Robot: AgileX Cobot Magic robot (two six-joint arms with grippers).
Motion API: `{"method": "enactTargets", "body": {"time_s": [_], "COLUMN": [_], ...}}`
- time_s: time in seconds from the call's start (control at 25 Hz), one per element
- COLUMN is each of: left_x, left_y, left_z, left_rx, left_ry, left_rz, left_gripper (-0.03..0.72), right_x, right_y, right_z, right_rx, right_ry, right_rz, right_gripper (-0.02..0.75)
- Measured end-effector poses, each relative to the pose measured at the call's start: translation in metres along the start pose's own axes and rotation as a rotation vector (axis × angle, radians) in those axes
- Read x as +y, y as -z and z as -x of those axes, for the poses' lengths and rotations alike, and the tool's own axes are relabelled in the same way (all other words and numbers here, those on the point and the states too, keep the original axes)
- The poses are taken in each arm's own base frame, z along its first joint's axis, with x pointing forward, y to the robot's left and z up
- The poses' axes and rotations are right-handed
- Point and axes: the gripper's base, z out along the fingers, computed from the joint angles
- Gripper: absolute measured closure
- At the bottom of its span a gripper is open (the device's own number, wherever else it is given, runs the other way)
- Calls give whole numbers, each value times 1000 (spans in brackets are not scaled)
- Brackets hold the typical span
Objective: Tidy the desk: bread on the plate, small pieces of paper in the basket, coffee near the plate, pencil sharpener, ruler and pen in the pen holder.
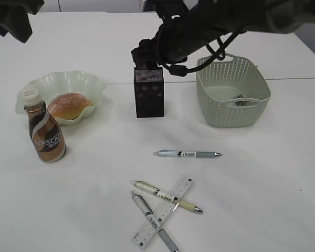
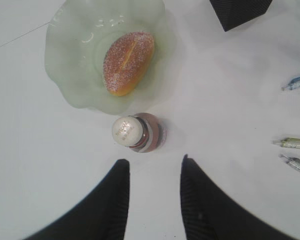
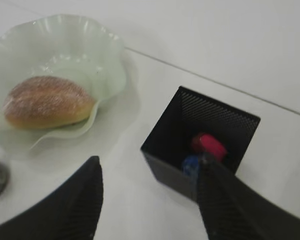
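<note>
The bread (image 1: 68,105) lies on the pale green plate (image 1: 89,84). The coffee bottle (image 1: 46,134) stands right by the plate. The black pen holder (image 1: 148,97) holds a red pencil sharpener (image 3: 209,145) and a blue thing (image 3: 191,164). Three pens (image 1: 186,154) (image 1: 165,196) (image 1: 152,218) and a clear ruler (image 1: 142,233) lie on the table in front. My right gripper (image 3: 150,160) is open and empty, just above the holder's near edge. My left gripper (image 2: 152,162) is open and empty, high above the coffee bottle (image 2: 135,132).
A green basket (image 1: 233,113) stands right of the pen holder with small paper pieces (image 1: 240,101) inside. My right arm reaches across from the upper right to above the holder. The cream pen lies across the ruler.
</note>
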Motion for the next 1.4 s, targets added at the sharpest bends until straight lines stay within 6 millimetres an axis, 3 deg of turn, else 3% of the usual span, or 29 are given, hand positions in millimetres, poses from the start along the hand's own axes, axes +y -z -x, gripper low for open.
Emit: {"method": "enactTargets", "body": {"time_s": [0.2, 0.56, 0.92, 1.24, 1.4], "left_x": [-3, -14, -22, -57, -69], "left_y": [0, 13, 27, 38, 41], "left_z": [-1, -5, -9, -15, -17], "left_rx": [7, 7, -2, 0, 15], "left_ry": [13, 66, 93, 0, 12], "left_rz": [-38, -186, -291, -364, -404], "left_gripper": [435, 435, 435, 435, 435], "right_x": [13, 23, 16, -32, -43], "right_y": [29, 51, 59, 119, 157], "right_z": [-11, -36, -35, -12, -4], "right_rx": [249, 599, 615, 504, 448], "right_ry": [38, 52, 46, -128, -170], "right_rz": [97, 218, 155, -20, -142], "right_gripper": [298, 298, 299, 299, 299]}}
